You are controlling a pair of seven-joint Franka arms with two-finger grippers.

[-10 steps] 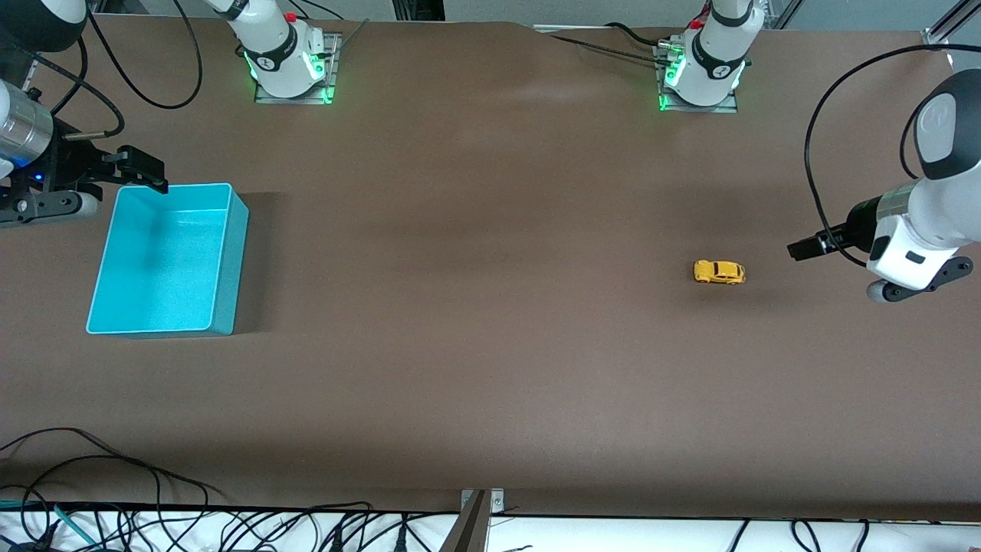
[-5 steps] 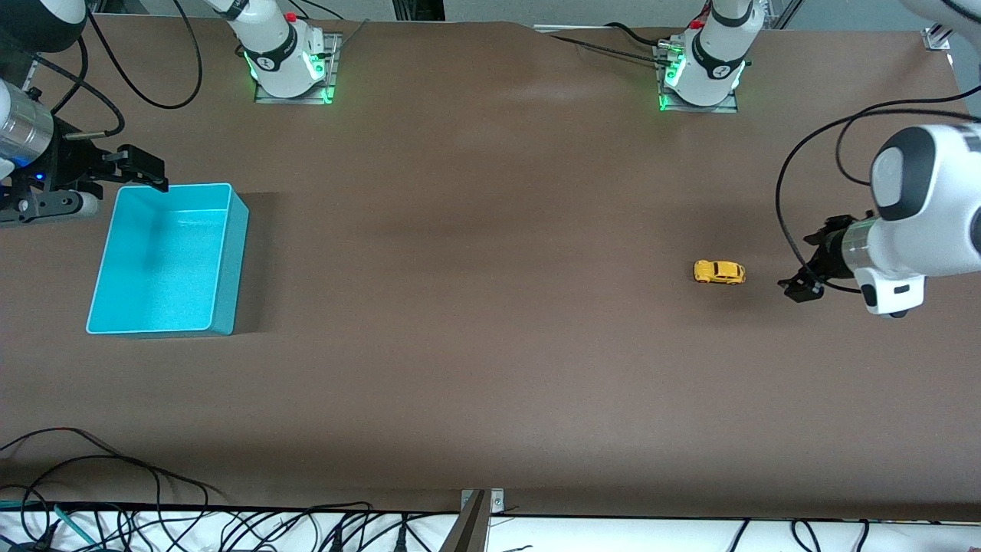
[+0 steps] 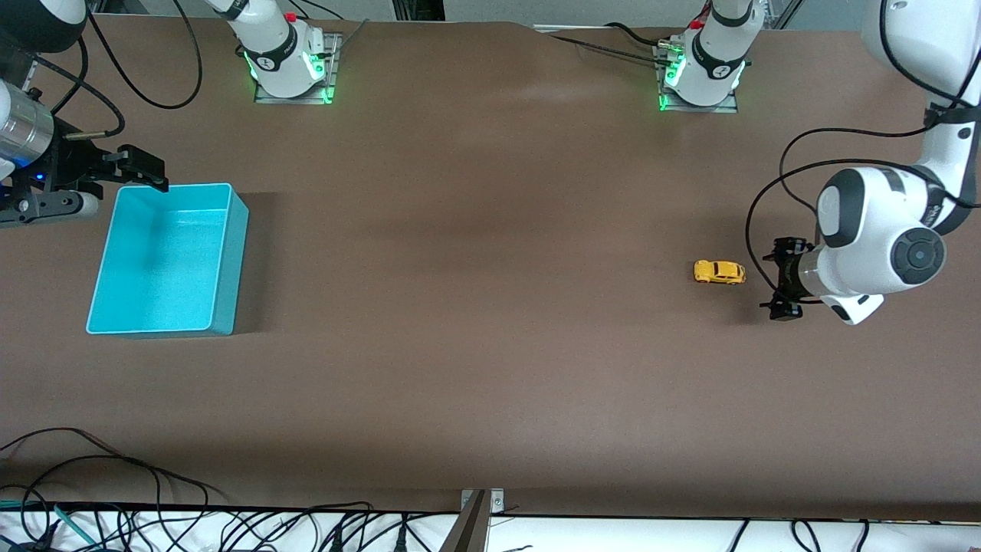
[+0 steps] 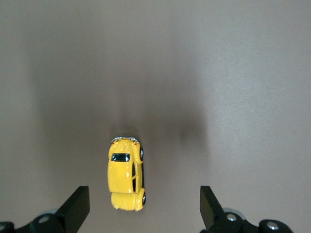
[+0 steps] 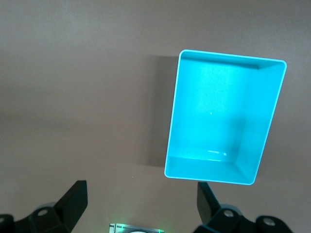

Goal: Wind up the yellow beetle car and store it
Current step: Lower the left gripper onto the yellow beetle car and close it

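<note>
We see one yellow beetle car standing on its wheels on the brown worktop, toward the left arm's end and roughly midway between the edge where the robot bases stand and the edge nearest the front camera. The left claw hangs well above the worktop beside the car, on the side toward the left arm's end of the worktop, apart from it and touching nothing. From the front camera we can make out only a dark cluster there. The left wrist view gives us what that view cannot: the car seen from above with its dark windows, lying between the two dark fingertips but closer to one of them, and the fingers spread wide with bare worktop around.

We count one container, a turquoise bin, near the worktop's edge at the right arm's end. It is open-topped, and nothing lies in it. The right wrist view looks straight down into the bin, confirming a bare floor, with a green glow at the picture's margin that the front view places at a robot base. The right claw waits over the bin's corner nearest the bases' edge, its fingers also spread wide and holding nothing.

We count two arms, two claws, one car, one bin.
</note>
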